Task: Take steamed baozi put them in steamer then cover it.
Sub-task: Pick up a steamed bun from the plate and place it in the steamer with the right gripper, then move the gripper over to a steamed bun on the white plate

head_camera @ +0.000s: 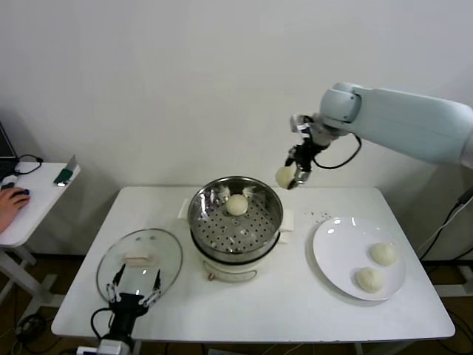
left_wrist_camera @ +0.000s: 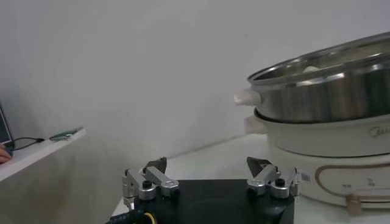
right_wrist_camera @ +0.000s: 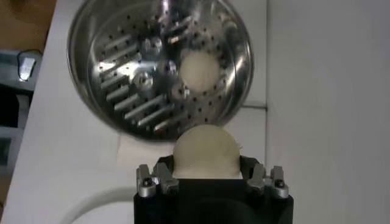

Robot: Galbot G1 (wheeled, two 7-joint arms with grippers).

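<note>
Steel steamer (head_camera: 235,216), round and perforated, sits on its cream pot base at mid-bench and serves as the landmark for all entries. One steamed baozi (head_camera: 236,205) already lies inside it, toward the far side of the basket floor. Second baozi (head_camera: 285,176), cream-white and dome-shaped, is clamped between the jaws of the right end effector (head_camera: 294,175), raised in the air just beyond the steamer's far right rim. From this end effector the basket lies forward and down, as the right wrist view shows: held bun (right_wrist_camera: 206,152) in the foreground, open basket (right_wrist_camera: 159,67) beyond it with bare perforated floor beside the bun already placed. Judged next move: carry across the rim, then lower onto a free patch. A round bun has no long axis, so orientation matters little. Two further baozi (head_camera: 383,254) rest on the white plate (head_camera: 334,244), right of the steamer. Glass lid (head_camera: 168,255) lies flat on the bench left of the steamer. Left end effector (head_camera: 134,288), fingers spread and empty, is parked at the lid's near edge, nearer the lid than the right arm is.
</note>
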